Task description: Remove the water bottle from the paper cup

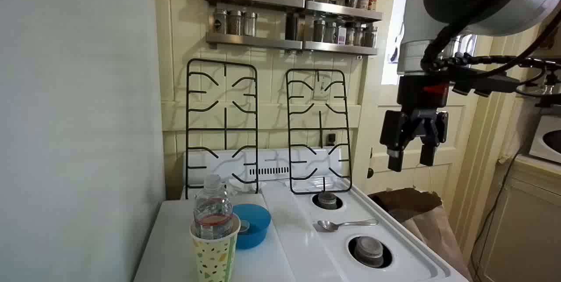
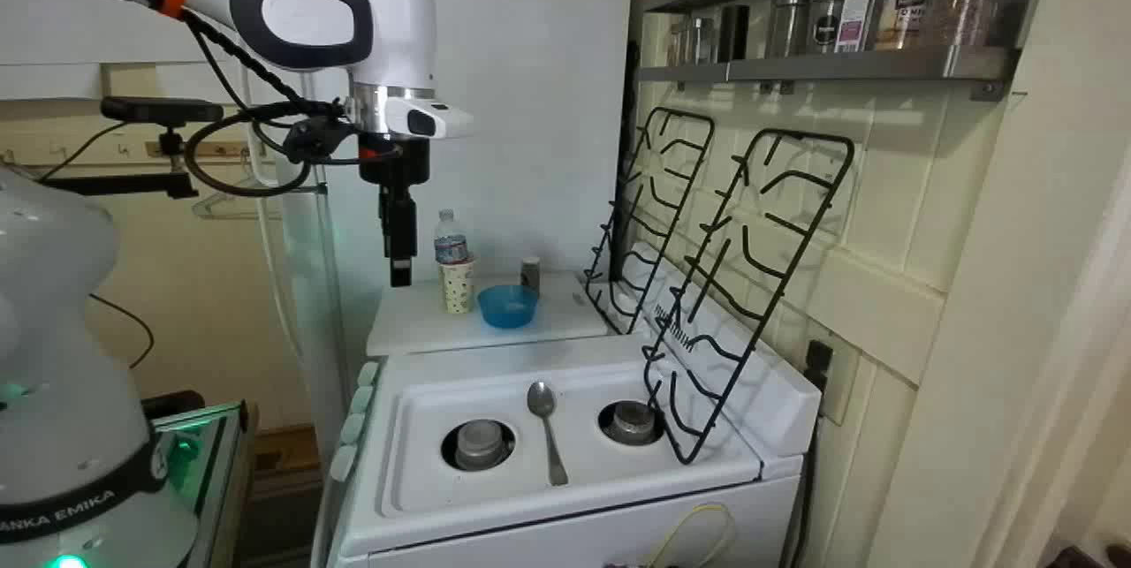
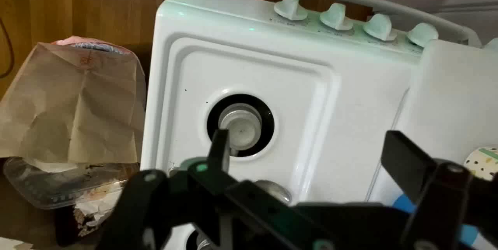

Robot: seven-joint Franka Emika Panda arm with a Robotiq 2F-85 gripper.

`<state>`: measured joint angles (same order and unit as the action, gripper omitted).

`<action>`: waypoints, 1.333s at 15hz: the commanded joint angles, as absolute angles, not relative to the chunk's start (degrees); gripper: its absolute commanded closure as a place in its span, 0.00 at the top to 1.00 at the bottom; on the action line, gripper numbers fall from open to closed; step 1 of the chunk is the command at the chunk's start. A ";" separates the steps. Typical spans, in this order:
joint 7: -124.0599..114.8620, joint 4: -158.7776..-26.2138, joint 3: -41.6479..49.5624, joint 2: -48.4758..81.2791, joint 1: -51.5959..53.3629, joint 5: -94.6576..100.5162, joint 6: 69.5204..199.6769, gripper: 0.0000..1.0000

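The water bottle, see-through with a narrow neck, stands upright in the paper cup, its upper part above the rim. The cup is tall, cream and speckled. Both also show in an exterior view, the bottle in the cup, on the white surface beside the stove. My gripper is open and empty, above the stove and apart from the bottle and cup; it also shows in an exterior view. In the wrist view the open fingers are over the stove top; part of the cup shows at the right edge. The bottle is hidden there.
A blue bowl stands next to the cup, with a small jar behind it. A spoon lies between two burners. Two black grates lean upright on the back wall. Spice shelves hang above. A paper bag is beside the stove.
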<state>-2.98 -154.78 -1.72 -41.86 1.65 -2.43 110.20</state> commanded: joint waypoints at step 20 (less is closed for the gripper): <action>7.99 -139.34 -14.12 -15.60 24.86 -13.24 146.24 1.00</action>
<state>3.21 -143.92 -14.56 -22.44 23.61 -13.04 145.32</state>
